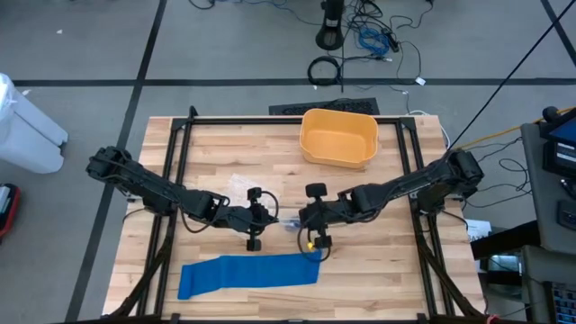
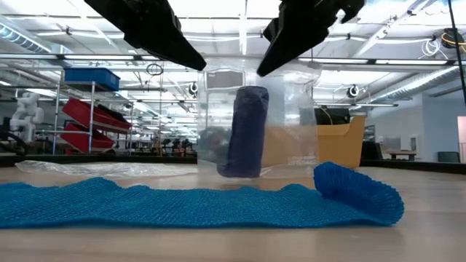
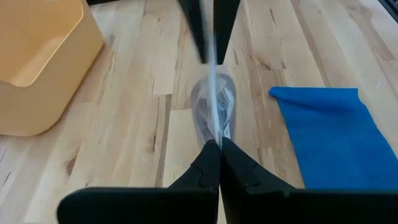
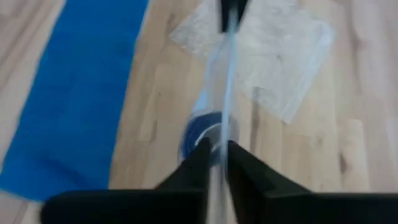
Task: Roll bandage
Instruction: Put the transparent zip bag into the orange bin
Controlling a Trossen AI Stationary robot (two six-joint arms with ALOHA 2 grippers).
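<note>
A clear plastic bag (image 2: 291, 124) with a dark blue rolled bandage (image 2: 244, 131) upright inside it hangs at the table's middle between my two grippers. My left gripper (image 1: 273, 219) is shut on the bag from the left, and my right gripper (image 1: 301, 221) is shut on it from the right. A bright blue bandage strip (image 1: 250, 274) lies flat along the near edge, its right end (image 2: 358, 193) curled into a loose roll. My left gripper pinches the bag's top edge (image 3: 215, 138) between its two fingers, slanting down from the table's left. The film runs taut across to the other gripper, and the bag hangs below it. My right gripper pinches the same top edge (image 4: 219, 144) from the table's right, slanting down, with the film between its fingers. The bag hangs below with the roll (image 4: 202, 132) inside. Whether the bag's bottom touches the table I cannot tell.
An orange bin (image 1: 339, 137) stands at the far side of the table. A second, flat clear plastic bag (image 1: 238, 184) lies on the wood behind the left gripper. Black frame rails (image 1: 175, 171) run along both sides of the tabletop.
</note>
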